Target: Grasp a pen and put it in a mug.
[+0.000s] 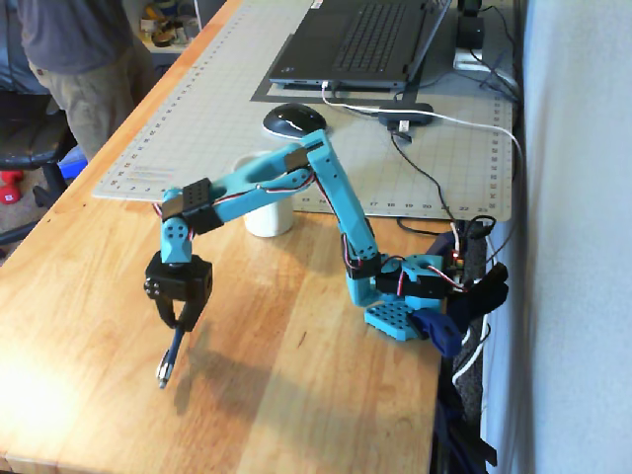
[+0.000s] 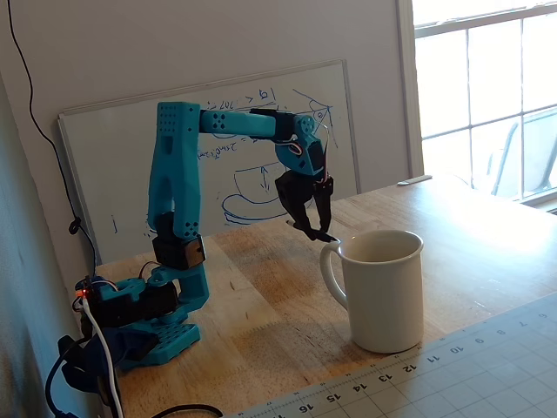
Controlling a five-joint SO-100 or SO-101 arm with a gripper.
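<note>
— While the gripper [image 1: 178, 318] pinches the pen [image 1: 170, 357], how does it hang?
— Well aslant, tip down, above bare wood.
— And the mug [image 2: 385, 290]?
— Well apart, back toward the arm's base.

Gripper [image 1: 178, 318]: closed on pen [image 1: 171, 357], above surface [image 1: 296, 395].
Pen: hangs tilted, silvery tip lowest.
Mug [image 1: 267, 212]: behind arm, partly hidden, on surface.
</note>
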